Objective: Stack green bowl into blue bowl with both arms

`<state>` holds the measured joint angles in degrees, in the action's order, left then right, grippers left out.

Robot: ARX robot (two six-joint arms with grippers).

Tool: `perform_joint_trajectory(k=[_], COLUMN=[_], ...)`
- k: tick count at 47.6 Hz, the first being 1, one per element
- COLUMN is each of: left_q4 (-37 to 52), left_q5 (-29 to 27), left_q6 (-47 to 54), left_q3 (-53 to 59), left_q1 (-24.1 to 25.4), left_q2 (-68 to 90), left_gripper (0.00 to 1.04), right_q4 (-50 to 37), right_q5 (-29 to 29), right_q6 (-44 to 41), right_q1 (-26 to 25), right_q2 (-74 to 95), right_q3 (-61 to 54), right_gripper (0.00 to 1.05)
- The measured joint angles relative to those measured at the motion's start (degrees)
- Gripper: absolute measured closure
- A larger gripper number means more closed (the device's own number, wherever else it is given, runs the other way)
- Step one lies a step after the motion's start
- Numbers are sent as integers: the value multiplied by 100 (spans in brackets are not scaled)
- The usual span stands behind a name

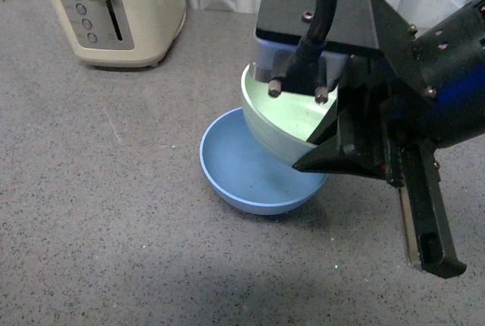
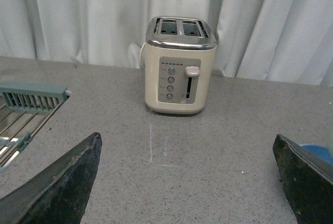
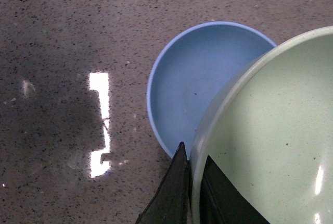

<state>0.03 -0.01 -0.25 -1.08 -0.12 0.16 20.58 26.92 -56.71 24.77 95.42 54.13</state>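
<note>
Green bowl (image 1: 292,121) near middle of bench (image 1: 91,212), steeply tilted, lower side dipping into blue bowl (image 1: 242,167); contact between the two impossible to tell. Dish rack (image 2: 31,96) at left edge, seen only from left wrist. Left claw (image 2: 182,182) facing toaster (image 1: 114,7), fingers wide apart, nothing between them. Cream toaster toward far left corner, lever up. Blue bowl upright on bench, open side up. Right claw (image 3: 191,182) clamped on green bowl's rim, one finger inside, one outside.
</note>
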Motion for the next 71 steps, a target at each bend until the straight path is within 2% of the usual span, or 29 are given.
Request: perform_joint_trajectory(k=[25,27,30,42,46,51,53,59,63,66,67,68,69,70,71], left_q4=[0,0,0,0,0,0,0,0,0,0,0,0,0,0,0], left_q5=[0,0,0,0,0,0,0,0,0,0,-2,-2,0,4,4], left_q6=[-2,-2,-2,-2,-2,-2,-2,0,-2,0,-2,-2,0,-2,0], left_q3=[0,0,0,0,0,0,0,0,0,0,0,0,0,0,0], left_q1=[0,0,0,0,0,0,0,0,0,0,0,0,0,0,0], left_q2=[0,0,0,0,0,0,0,0,0,0,0,0,0,0,0], left_gripper=[6,6,6,6,6,6,6,6,6,6,6,6,6,6,6], right_q4=[-205,-205,-177,-234,-664,-1399,-1657,-2153,-2234,-2286,-2492,-3257,-4127,-4898,-5322], right_q5=[-293,-330,-330,-105,52,-35,-87,-424,-332,-535,-793,-1357,-2293,-2911,-3222], right_q6=[-96,-105,-103,243,901,1987,2413,3467,4253,4599,4756,4929,5099,5239,5300], right_q1=[461,470,472,278,-7,-400,-538,-901,-1182,-1327,-1305,-1215,-1161,-1156,-1158], right_q2=[560,568,570,341,-70,-758,-1001,-1797,-2603,-3202,-3285,-3368,-3458,-3534,-3554], right_q3=[260,267,299,356,291,-208,-461,-1388,-2155,-2564,-2697,-3008,-3344,-3648,-3816], right_gripper=[103,98,84,48,31,10,7,9,9,9,10,15,20,26,29])
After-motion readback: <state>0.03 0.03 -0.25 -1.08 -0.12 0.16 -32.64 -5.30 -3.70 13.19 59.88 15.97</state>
